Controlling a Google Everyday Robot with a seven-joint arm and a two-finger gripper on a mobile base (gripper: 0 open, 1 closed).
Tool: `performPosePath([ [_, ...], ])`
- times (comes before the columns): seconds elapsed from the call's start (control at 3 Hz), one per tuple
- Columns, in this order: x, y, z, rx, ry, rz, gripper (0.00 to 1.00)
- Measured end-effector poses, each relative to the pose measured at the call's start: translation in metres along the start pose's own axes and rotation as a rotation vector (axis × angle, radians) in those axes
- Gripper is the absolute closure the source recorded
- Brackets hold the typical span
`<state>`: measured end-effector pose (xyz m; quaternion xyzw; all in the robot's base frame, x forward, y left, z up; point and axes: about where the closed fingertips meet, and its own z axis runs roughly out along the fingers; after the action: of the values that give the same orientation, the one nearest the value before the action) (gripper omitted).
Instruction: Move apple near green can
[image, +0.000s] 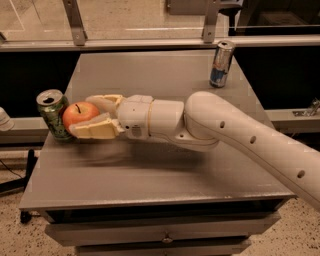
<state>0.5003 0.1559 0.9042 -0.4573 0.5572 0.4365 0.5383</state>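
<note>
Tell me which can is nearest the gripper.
The green can at the left, right beside the gripper holding the apple; the blue-and-silver can stands far off at the back right.

The light is warm and a bit dim; it comes from above, so the white arm (240, 130) is bright on top and dark below. A soft grey shadow lies on the table (150, 65) under the arm. The gripper (84, 116), at the table's left side, holds the apple (82, 112) between its fingers; the apple shines a little on top. The green can (54, 117) has a glinting silver lid.
</note>
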Motion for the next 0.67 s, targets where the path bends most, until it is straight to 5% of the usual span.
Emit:
performPosePath([
  [0.67, 0.023, 0.002, 0.020, -0.002, 0.056, 0.029, 1.00],
])
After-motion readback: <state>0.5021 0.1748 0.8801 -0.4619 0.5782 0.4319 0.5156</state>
